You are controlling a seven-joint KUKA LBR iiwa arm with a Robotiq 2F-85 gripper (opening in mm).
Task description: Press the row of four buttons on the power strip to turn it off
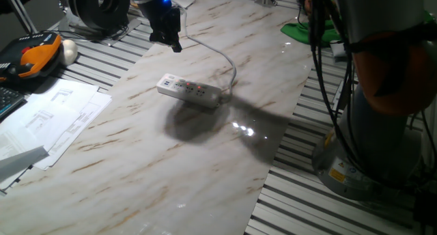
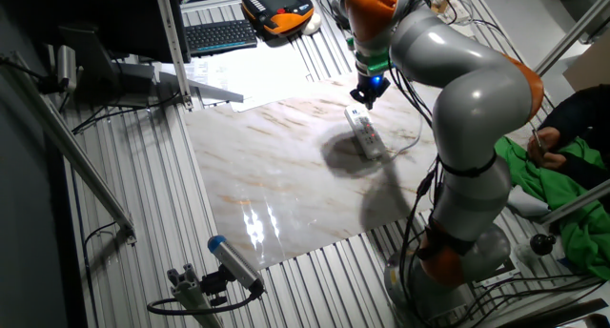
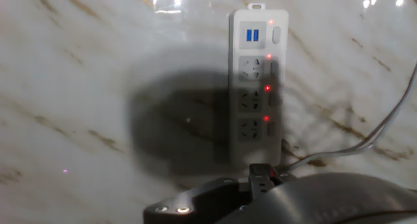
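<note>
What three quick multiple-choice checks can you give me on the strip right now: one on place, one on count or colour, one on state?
1. Where does the power strip lie?
A. On the marble tabletop
B. On the papers
C. On the slatted floor

2. How many red lights glow along the strip's edge in the hand view?
A. One
B. Four
C. Seven

3. Is the gripper touching the strip?
A. Yes, pressing a button
B. Yes, clamped on the cable
C. No, it hangs above, apart

Answers:
1 A: the white bar sits flat on the marble in every view.
2 B: four red dots stand in a line beside the sockets.
3 C: a fixed view shows clear space between them.
</note>
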